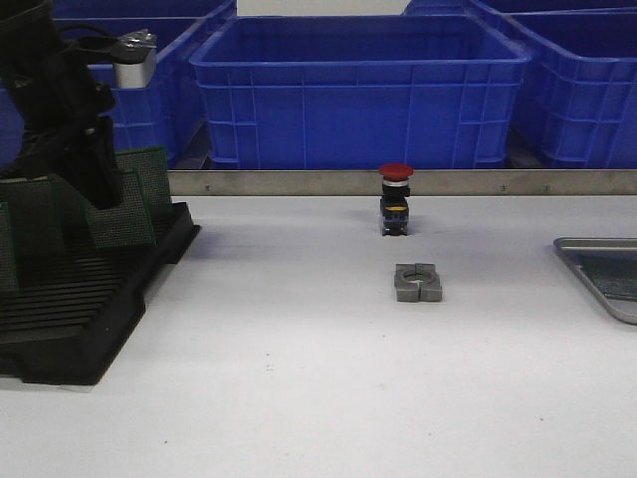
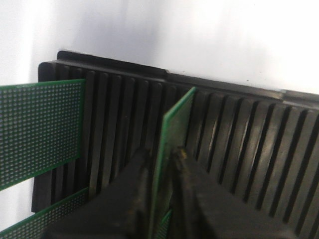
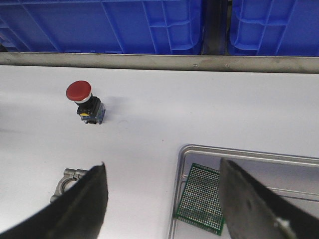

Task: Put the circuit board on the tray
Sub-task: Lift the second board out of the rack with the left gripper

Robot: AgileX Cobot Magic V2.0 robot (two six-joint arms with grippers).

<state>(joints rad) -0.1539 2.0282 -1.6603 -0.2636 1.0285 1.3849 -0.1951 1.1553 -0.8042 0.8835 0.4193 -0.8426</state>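
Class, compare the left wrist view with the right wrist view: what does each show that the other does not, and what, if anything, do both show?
Only the left wrist view shows the black slotted rack and the left gripper closing on an upright green circuit board, with further boards standing in the slots beside it.

Only the right wrist view shows the red push button, the grey metal clamp block, the blue crates, the silver tray with one circuit board lying in it, and the open right gripper.

Both show the white table and green perforated boards.

No text, label, brand, number or sign can be read anywhere in the front view or in either of the wrist views.
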